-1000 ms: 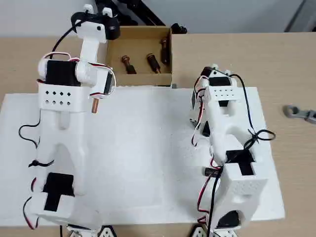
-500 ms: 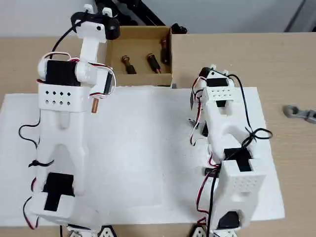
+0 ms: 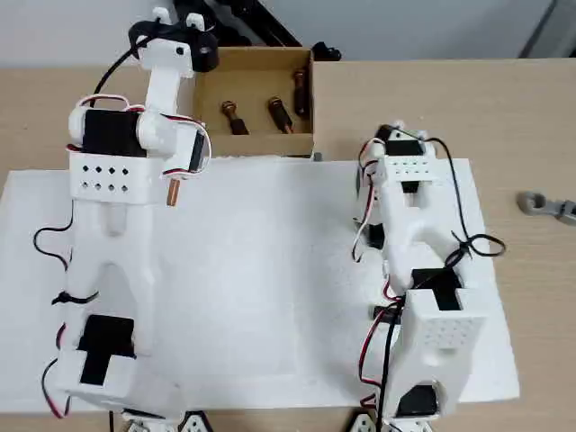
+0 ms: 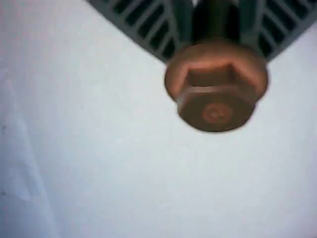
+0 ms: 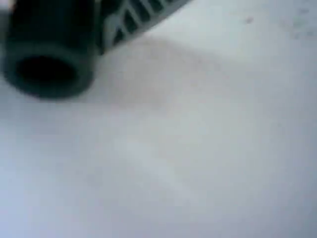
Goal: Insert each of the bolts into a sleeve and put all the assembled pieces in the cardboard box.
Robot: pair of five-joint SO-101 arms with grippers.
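Note:
My left gripper point(image 4: 216, 17) is shut on a copper bolt point(image 4: 216, 87), whose hex head points at the camera. From above, the bolt point(image 3: 173, 192) hangs below the left arm's wrist, over the white foam sheet point(image 3: 261, 270) just in front of the cardboard box point(image 3: 255, 59). My right gripper point(image 5: 74, 20) is shut on a black sleeve point(image 5: 48, 55), its open bore facing out, close above the foam. In the high view the right arm point(image 3: 405, 180) covers its gripper and the sleeve. Three bolt-and-sleeve pieces point(image 3: 279, 114) lie in the box.
The foam sheet covers most of the table between the arms. A metal wrench-like tool point(image 3: 544, 205) lies on the bare wood at the right edge. Dark stand parts point(image 3: 225, 22) sit behind the box.
The right arm's wrist has shifted slightly to the right and toward the front. The left arm and its bolt have stayed still.

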